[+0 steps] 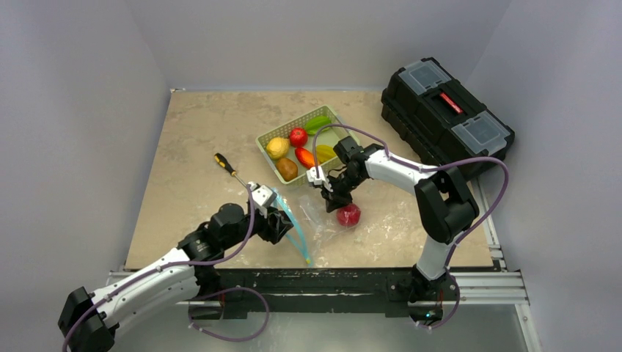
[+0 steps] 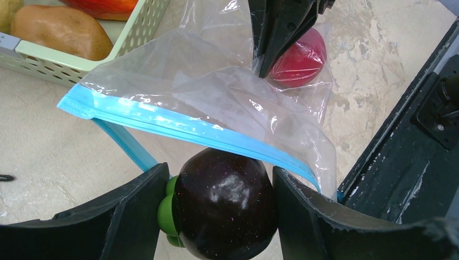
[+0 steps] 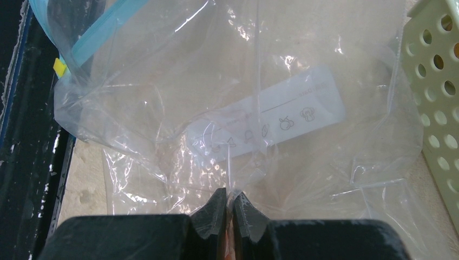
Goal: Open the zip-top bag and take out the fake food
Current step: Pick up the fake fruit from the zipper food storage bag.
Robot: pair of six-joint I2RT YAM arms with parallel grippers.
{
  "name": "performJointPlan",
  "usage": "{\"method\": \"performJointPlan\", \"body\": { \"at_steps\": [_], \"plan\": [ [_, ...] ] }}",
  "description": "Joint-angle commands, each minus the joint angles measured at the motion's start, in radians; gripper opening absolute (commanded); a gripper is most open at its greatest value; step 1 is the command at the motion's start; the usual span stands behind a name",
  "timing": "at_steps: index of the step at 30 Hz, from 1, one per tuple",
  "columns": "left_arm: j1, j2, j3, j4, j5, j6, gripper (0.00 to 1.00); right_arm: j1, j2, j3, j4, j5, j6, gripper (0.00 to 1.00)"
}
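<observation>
Two grips near the table's (image 1: 198, 139) front edge: left gripper (image 2: 219, 181) clamps a dark purple mangosteen (image 2: 224, 214), right gripper (image 3: 229, 205) pinches the zip-top bag (image 3: 216, 81) beside a red fruit (image 2: 302, 57).

We find one printed mark only: a pale panel (image 3: 270, 111) on the zip-top bag (image 3: 335, 179), seen through the clear plastic in the right wrist view; it carries a row of small line-drawn icons, one like a mushroom, one like a round fruit, the others too faint to tell; the fine print above them is too blurred to read; we can read no words, brands or numbers anywhere else.
</observation>
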Motion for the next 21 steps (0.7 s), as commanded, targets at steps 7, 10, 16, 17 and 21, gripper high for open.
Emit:
{"method": "performJointPlan", "body": {
  "at_steps": [7, 10, 16, 17, 21],
  "plan": [
    [0.034, -0.046, 0.096, -0.098, 0.030, -0.038, 0.00, -0.007, -0.041, -0.005, -0.018, 0.002, -0.027, 0.06],
    [0.041, -0.055, 0.120, -0.134, 0.024, -0.038, 0.00, -0.009, -0.041, -0.005, -0.020, 0.001, -0.029, 0.06],
    [0.066, -0.074, 0.202, -0.267, -0.028, -0.008, 0.00, -0.011, -0.040, -0.005, -0.023, 0.000, -0.032, 0.06],
    [0.072, -0.076, 0.223, -0.290, -0.053, -0.002, 0.00, -0.012, -0.039, -0.005, -0.023, 0.000, -0.032, 0.06],
    [0.132, -0.021, 0.346, -0.359, -0.093, 0.025, 0.00, -0.011, -0.031, -0.002, -0.028, -0.002, -0.034, 0.06]
  ]
}}
